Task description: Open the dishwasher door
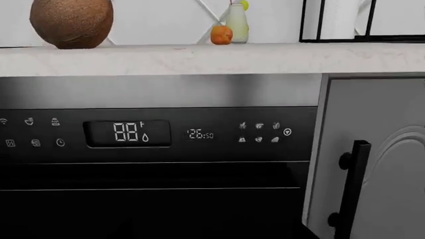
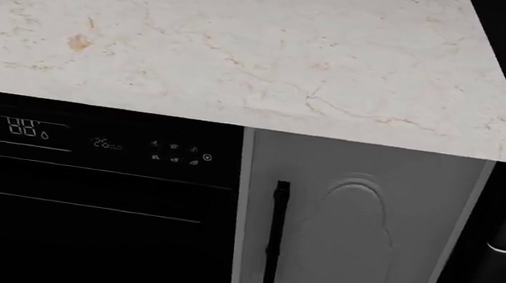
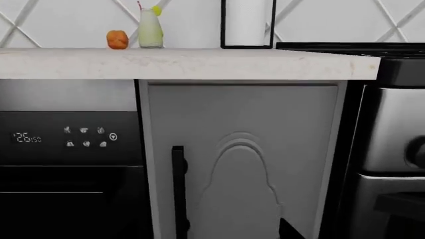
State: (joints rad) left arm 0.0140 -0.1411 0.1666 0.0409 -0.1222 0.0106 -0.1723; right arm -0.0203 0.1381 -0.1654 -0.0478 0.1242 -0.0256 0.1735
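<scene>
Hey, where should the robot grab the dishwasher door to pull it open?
Probably the recessed grip of the dishwasher door, just below the control panel, reached from the front. The glossy face shows no bar handle, unlike the cabinet door beside it.

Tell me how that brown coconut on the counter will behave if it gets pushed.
The coconut looks round, with only a small patch of it meeting the countertop, so it would probably roll rather than slide. Its rough, matte brown surface suggests it is not slippery. It looks solid and rigid, so it is likely fairly heavy for its size, though the pictures cannot confirm weight.
</scene>
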